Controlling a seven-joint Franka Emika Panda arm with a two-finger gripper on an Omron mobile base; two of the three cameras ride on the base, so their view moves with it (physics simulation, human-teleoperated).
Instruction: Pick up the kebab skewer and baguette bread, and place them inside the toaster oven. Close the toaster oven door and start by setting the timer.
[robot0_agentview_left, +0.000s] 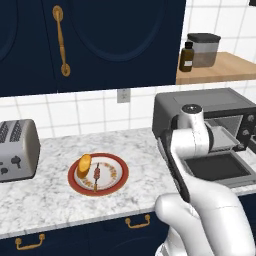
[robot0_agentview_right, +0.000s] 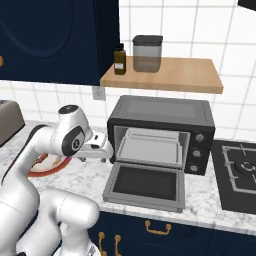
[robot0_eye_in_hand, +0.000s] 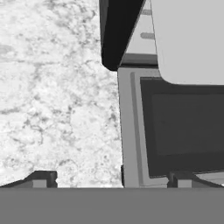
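The toaster oven (robot0_agentview_right: 161, 132) stands with the toaster oven door (robot0_agentview_right: 145, 186) dropped flat onto the marble counter (robot0_agentview_left: 50, 190), so its mouth is unblocked from the front. A pale tray (robot0_agentview_right: 150, 146) slides partly out over the door and takes up the lower cavity. Bare marble lies between the door's left edge and the red-rimmed plate (robot0_agentview_left: 98, 174), wide enough for passage. A silver toaster (robot0_agentview_left: 18, 148) bounds the far left. A wooden shelf (robot0_agentview_right: 162, 75) overhangs the oven top.

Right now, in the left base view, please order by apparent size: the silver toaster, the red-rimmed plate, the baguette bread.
1. red-rimmed plate and silver toaster: alike, and the toaster is cut off by the frame edge.
2. baguette bread, clearly smallest.
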